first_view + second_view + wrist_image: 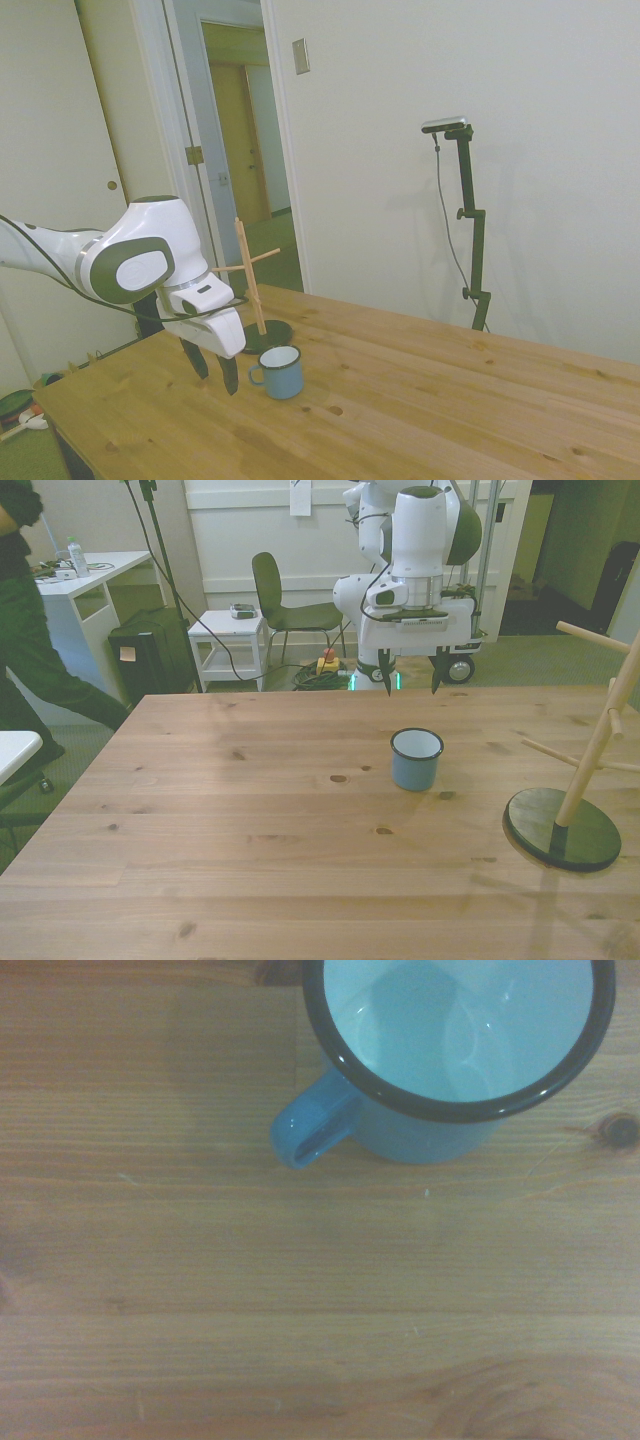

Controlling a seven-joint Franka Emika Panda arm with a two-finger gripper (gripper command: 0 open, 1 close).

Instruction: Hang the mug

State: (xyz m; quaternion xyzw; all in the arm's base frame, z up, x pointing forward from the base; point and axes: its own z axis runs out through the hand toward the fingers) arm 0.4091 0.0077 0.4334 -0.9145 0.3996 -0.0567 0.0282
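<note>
We see the wooden counter (pixel 250 820) in each view, its planks knotty and pale. Above its far part hangs the white arm (pixel 125 262), which carries the end effector (pixel 411 678) — its two dark fingers (pixel 230 374) point down and stand well apart, wide open, with nothing between them. The fingertips hang above the wood without touching it. On the front view's right stands the wooden rack (pixel 582 770), a slanted post with pegs on a dark round base; in the side view the rack (pixel 252 275) rises just behind the arm's wrist. The mug (pixel 416 758) stands upright on the counter, well apart from the rack's base and nearer the middle of the counter. In the side view the mug (pixel 279 371) sits just beside the fingers, not touching them, its loop handle turned toward them. The wrist view shows the mug (pixel 450 1070) from above — white inside, thin dark rim, blue wall — with the handle (pixel 312 1125) jutting out over bare wood. At the front view's left edge a person (pixel 30 630) in dark clothes is partly in view, off the counter.
</note>
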